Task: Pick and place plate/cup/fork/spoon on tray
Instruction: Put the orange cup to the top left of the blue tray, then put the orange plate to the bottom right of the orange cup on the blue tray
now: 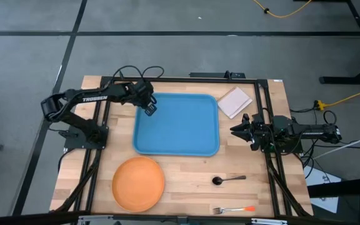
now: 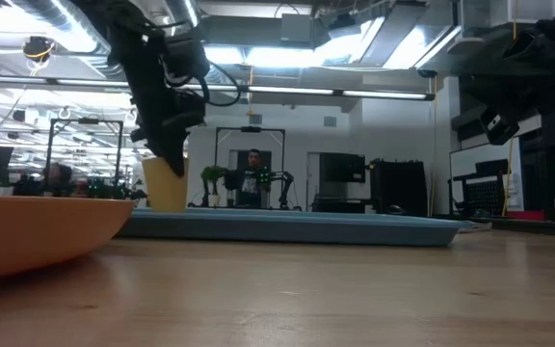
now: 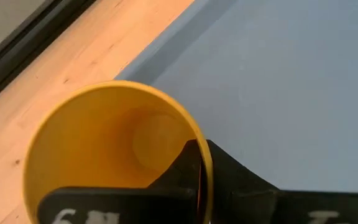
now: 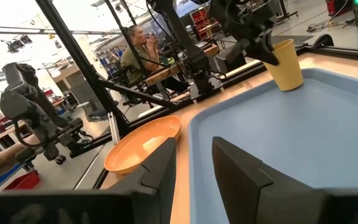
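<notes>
The small yellow cup [image 3: 104,155] is at the far left corner of the light-blue tray [image 1: 180,128], with my left gripper [image 1: 149,107] shut on it from above; the gripper hides it in the high view. It also shows in the low view [image 2: 167,185] and the right wrist view [image 4: 286,65]. The orange plate [image 1: 138,183] lies on the table near the front left. The dark spoon [image 1: 227,180] and the orange-handled fork [image 1: 233,209] lie at the front right. My right gripper [image 1: 239,129] is open and empty beside the tray's right rim. My left gripper holds the cup by its rim [image 3: 199,163], with one finger [image 3: 182,171] inside the cup and the other [image 3: 241,180] outside its wall. The fingers come from above, slanting down. The cup is upright, its base at the tray floor [image 4: 289,86]; whether it touches, I cannot tell.
A small white square pad [image 1: 234,102] lies on the table beyond the tray's far right corner. The black frame rails [image 1: 264,119] run along both sides of the table. A person [image 4: 135,50] sits in the room beyond the table.
</notes>
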